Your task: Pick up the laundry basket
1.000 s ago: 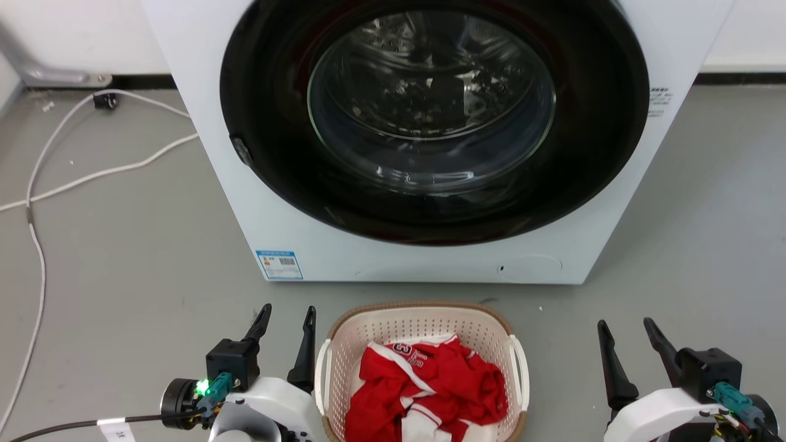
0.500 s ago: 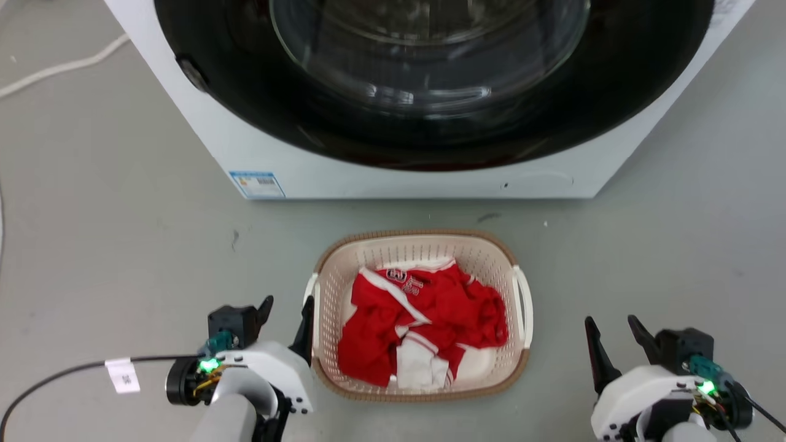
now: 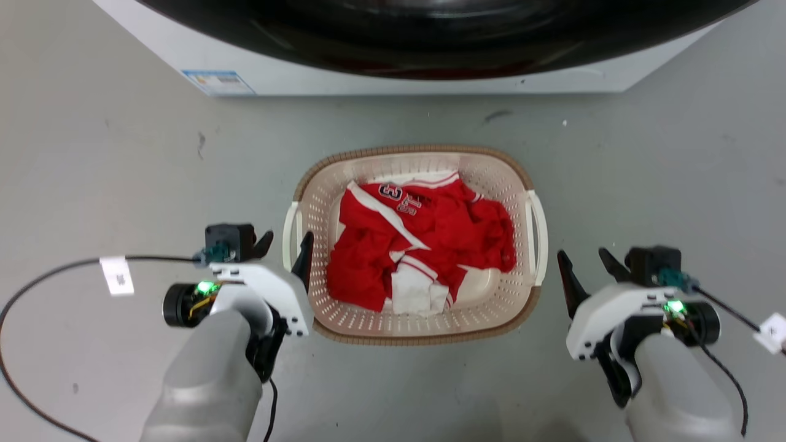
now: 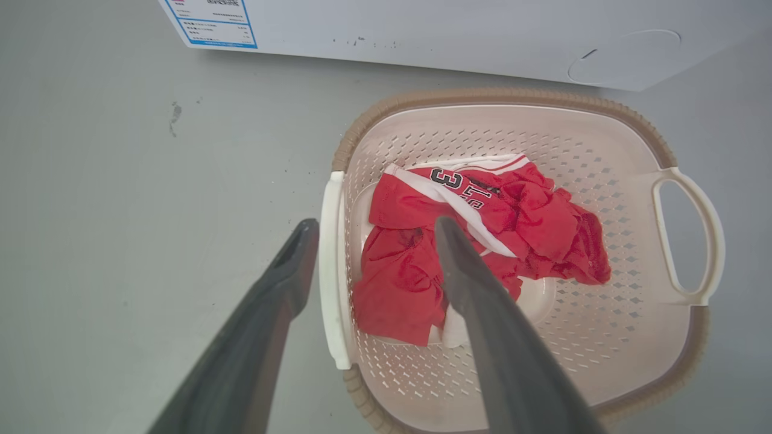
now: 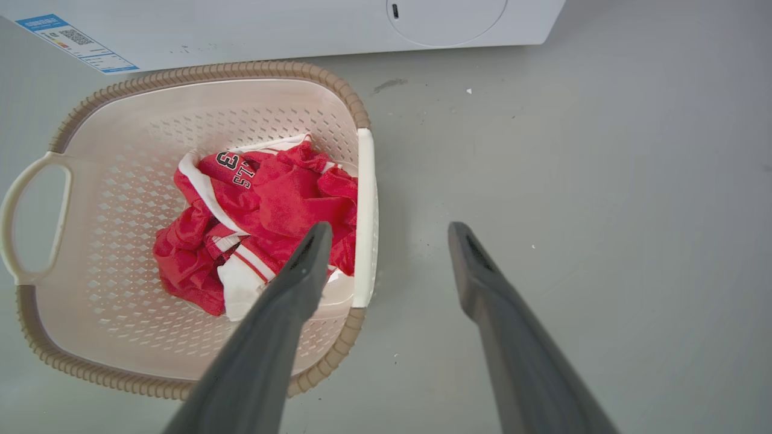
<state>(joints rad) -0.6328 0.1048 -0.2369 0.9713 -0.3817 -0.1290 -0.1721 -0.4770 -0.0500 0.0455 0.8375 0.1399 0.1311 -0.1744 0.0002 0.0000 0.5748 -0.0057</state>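
The laundry basket is cream perforated plastic with a brown rim and stands on the grey floor, holding a crumpled red jersey. My left gripper is open, one finger on each side of the basket's white left handle. In the left wrist view the left gripper has its right finger over the jersey. My right gripper is open, just right of the right handle. In the right wrist view that handle shows between the right gripper's fingers.
The washing machine's white front and dark door rise just beyond the basket. A black cable with a white tag loops over the floor to the left. Another tag hangs off the right wrist.
The camera has tilted down, so the basket sits higher in the picture. Both grippers have closed in on the basket's handles, the right one coming much nearer. Both stay open.
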